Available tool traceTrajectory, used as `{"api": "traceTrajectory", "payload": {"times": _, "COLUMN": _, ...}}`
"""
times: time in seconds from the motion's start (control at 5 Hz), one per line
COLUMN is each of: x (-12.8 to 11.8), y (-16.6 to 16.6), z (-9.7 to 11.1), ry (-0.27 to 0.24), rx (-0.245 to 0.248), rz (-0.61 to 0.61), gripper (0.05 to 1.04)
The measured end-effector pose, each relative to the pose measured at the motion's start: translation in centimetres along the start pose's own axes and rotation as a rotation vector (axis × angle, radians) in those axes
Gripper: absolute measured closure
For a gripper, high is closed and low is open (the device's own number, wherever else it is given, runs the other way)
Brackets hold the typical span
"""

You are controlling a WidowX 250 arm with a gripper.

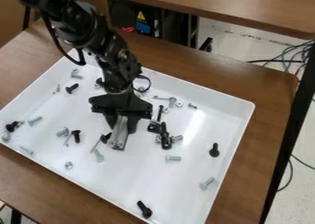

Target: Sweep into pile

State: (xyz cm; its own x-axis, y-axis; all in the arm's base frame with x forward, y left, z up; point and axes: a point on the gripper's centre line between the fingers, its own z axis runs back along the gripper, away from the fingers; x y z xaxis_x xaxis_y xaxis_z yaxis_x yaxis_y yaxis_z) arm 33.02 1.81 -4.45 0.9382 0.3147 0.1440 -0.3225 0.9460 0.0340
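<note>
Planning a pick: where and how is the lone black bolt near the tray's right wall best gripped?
Probably at mid-body, from straight above, with the tool closing across its narrow width: the black bolt seems to lie on its side, long way roughly up and down the view, touching no neighbour. The tool holds a silver block, which would need setting down first.

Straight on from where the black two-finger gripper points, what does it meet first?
Probably the floor of the white rectangular tray, reached first by the grey metallic block the gripper holds; any gap is unclear.

Yellow warning triangle (141,16) on black equipment (122,14)
</note>
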Motion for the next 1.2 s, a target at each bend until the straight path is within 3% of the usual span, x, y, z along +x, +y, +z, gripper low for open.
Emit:
{"api": "traceTrajectory", "payload": {"times": 0.2, "x": -0.6, "y": 0.0, "z": 1.9, "ry": -0.004, "rx": -0.030, "rz": -0.009, "gripper": 0.721}}
{"api": "traceTrajectory", "payload": {"times": 0.4, "x": -0.2, "y": 1.7, "z": 5.2, "ry": -0.040, "rx": -0.028, "rz": 0.014, "gripper": 0.721}}
{"api": "traceTrajectory", "payload": {"times": 0.6, "x": -0.4, "y": 4.7, "z": 5.3, "ry": -0.038, "rx": 0.045, "rz": 0.007, "gripper": 0.721}}
{"api": "traceTrajectory", "payload": {"times": 0.8, "x": -0.5, "y": 9.0, "z": 4.9, "ry": -0.044, "rx": 0.141, "rz": 0.144, "gripper": 0.721}}
{"api": "traceTrajectory", "payload": {"times": 1.0, "x": -2.0, "y": 12.0, "z": 2.4, "ry": 0.044, "rx": 0.174, "rz": 0.290, "gripper": 0.721}}
{"api": "traceTrajectory", "payload": {"times": 1.2, "x": -1.9, "y": 13.9, "z": 1.6, "ry": 0.071, "rx": 0.215, "rz": 0.332, "gripper": 0.721}}
